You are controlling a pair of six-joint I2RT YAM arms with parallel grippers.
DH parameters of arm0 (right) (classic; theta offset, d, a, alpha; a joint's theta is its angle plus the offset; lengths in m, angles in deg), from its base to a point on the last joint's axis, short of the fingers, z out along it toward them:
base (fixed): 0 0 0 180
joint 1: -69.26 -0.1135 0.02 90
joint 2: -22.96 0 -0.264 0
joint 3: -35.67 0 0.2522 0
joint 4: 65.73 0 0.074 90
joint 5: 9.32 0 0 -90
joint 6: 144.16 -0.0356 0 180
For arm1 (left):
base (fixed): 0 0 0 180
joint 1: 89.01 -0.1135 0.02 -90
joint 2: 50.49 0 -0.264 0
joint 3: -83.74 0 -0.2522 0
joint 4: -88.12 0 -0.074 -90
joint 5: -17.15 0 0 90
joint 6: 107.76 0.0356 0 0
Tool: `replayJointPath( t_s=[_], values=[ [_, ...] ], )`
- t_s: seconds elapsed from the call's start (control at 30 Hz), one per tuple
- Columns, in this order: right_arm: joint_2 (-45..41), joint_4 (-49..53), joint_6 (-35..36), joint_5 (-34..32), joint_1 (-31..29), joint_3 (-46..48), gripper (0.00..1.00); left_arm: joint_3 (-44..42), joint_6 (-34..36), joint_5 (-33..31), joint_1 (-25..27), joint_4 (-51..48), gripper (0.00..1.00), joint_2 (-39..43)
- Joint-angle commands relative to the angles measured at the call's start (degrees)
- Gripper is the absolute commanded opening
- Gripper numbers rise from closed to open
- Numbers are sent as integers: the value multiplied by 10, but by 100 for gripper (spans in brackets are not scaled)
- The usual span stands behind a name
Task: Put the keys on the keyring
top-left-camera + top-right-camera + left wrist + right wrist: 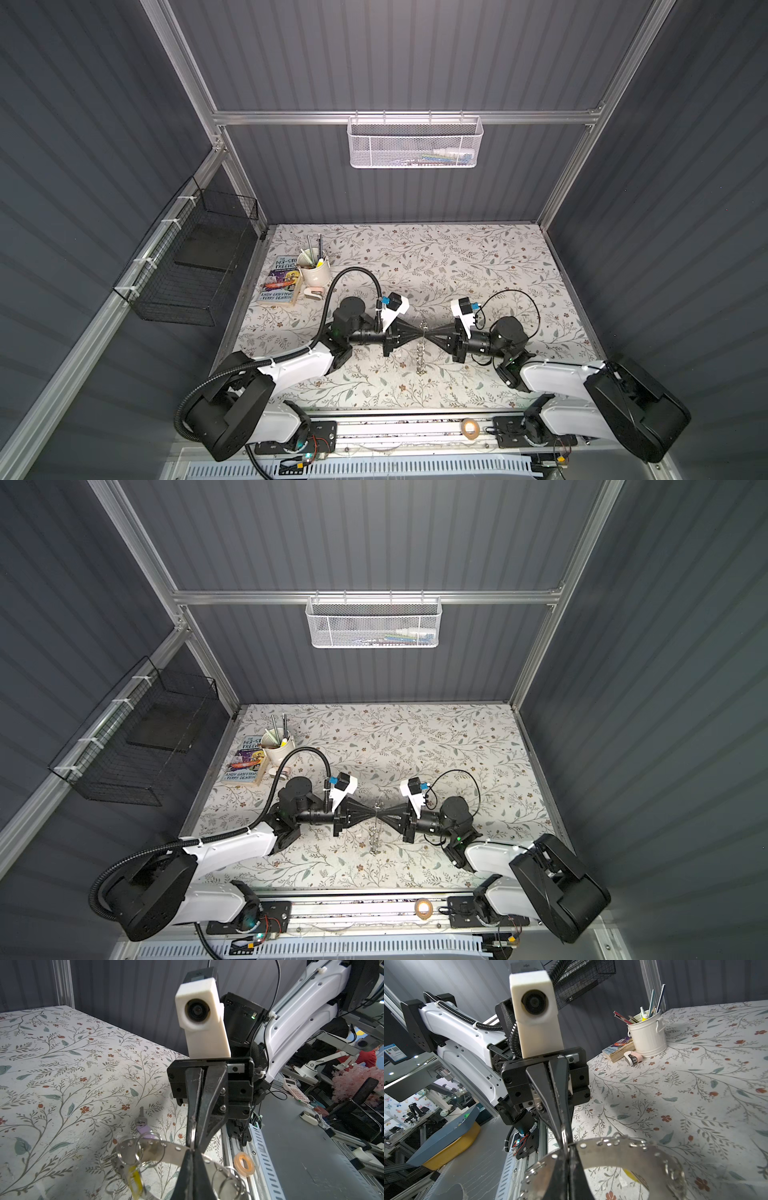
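The keyring [421, 353] [376, 833] hangs on edge above the middle of the table, edge-on in both top views. My left gripper [419, 331] [193, 1150] and right gripper [428, 331] [568, 1148] meet tip to tip at its upper rim, both shut on the same spot by a wire loop. In the left wrist view the grey band [170, 1152] carries several wire loops. A yellow tag [136, 1180] hangs from one of them; its key is hidden. The other key [141, 1118], with its lilac tag [145, 1133], hangs from a wire loop on the ring.
A white bucket of pens [314, 270], a book [280, 278] and a small pink-white dispenser [314, 294] sit at the back left. A tan tape roll [470, 427] lies on the front rail. A black wire basket [187, 270] and a white mesh basket [414, 141] hang on the walls.
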Motion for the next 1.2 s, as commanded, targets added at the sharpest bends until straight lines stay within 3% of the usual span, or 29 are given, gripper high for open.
replayJointPath(
  t_s=[0.0,0.53,0.83,1.0,1.17],
  values=[
    [-6,1,4,10,-3,-12,1,13,24,-23,8,-22,0,7],
    [-81,77,33,-30,13,-1,36,25,99,-58,7,-127,0,34],
    [-190,203,74,-167,27,14,57,88,208,-120,32,-250,0,28],
    [-196,214,80,-233,28,22,64,135,282,-168,43,-339,0,19],
    [-202,210,80,-255,32,29,68,157,329,-191,43,-378,0,21]
  ],
)
